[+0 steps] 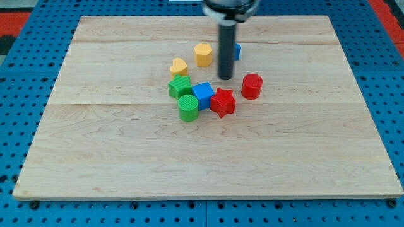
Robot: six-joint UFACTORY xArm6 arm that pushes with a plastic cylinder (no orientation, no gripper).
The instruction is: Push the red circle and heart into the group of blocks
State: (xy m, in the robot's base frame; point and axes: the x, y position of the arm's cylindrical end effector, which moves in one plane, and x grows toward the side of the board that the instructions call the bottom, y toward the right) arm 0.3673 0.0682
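A robotics lab bench: wooden board (208,157) on blue perforated mounting plate (25,75).

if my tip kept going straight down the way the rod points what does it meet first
Just the wooden board: my tip already rests at its surface, between the blue cube and red circle, seemingly touching neither.

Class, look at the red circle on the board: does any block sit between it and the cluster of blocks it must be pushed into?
No. The red circle sits just to the view's right of the red star, the group's nearest block, with only bare board between. My tip stands up-left of the circle.
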